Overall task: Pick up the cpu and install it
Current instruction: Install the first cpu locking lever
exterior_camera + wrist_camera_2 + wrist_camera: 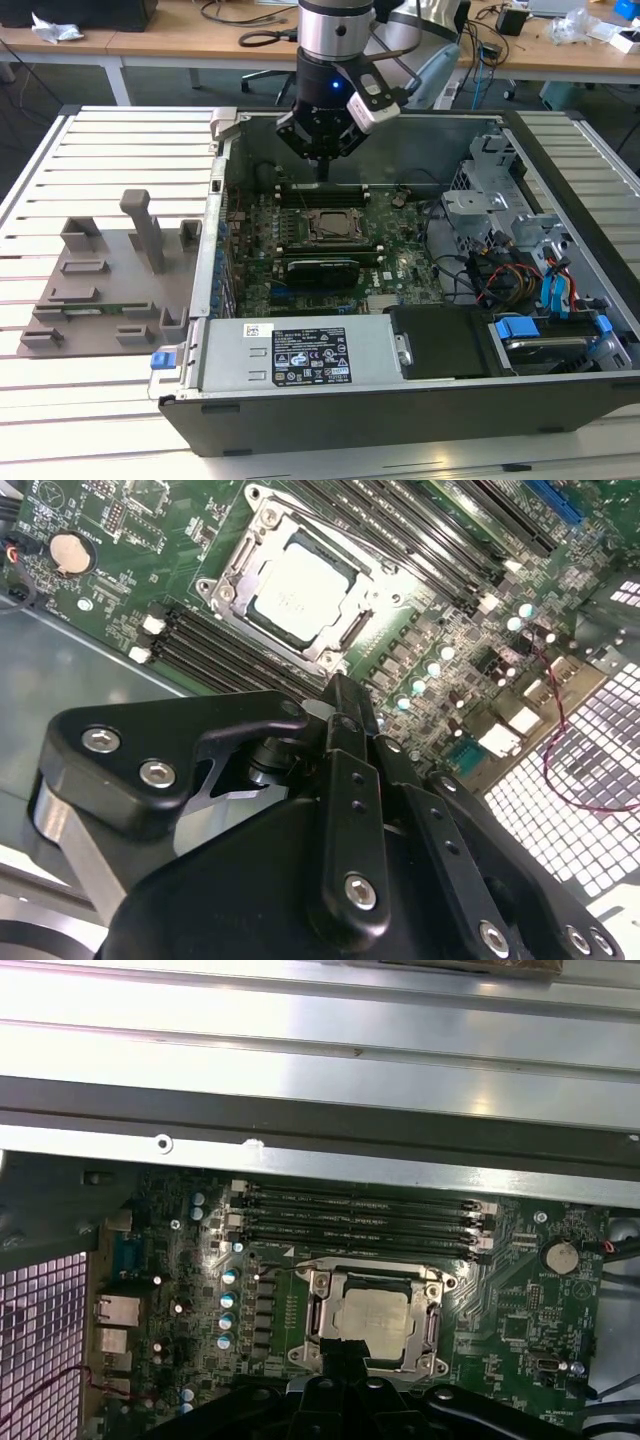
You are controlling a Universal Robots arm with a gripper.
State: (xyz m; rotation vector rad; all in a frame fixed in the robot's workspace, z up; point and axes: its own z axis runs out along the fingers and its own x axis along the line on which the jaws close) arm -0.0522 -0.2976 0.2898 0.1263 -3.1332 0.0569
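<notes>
Looks to us like the main bit is done already: the cpu [300, 590] is sitting flat inside the socket frame [225, 585] on the motherboard [520, 1330], silvery top up, square to the frame in both wrist views. Nothing is on top of it, and the frame looks open around it, so we'd guess any latching/closing of the socket is what's left, but tbh we can't tell if a latch is engaged.

The gripper [322, 172] hangs above the board, a bit up from the socket and just off to the side of it, towards the RAM slots [360, 1215] in the exterior view. It's not touching the cpu and carries nothing afaict. In the second wrist view the fingers [345, 715] look drawn together into one narrow tip, so we'd call it closed and empty.

Containers: the PC case [420, 405] lies open on the slatted table [100, 150], holding the board, the PSU [300, 355] at the near edge and drive bays w/ blue tabs [520, 330]. Beside the case, away from the socket, the grey holder plate [105, 275] w/ its upright posts has no chip on it that we can see.
</notes>
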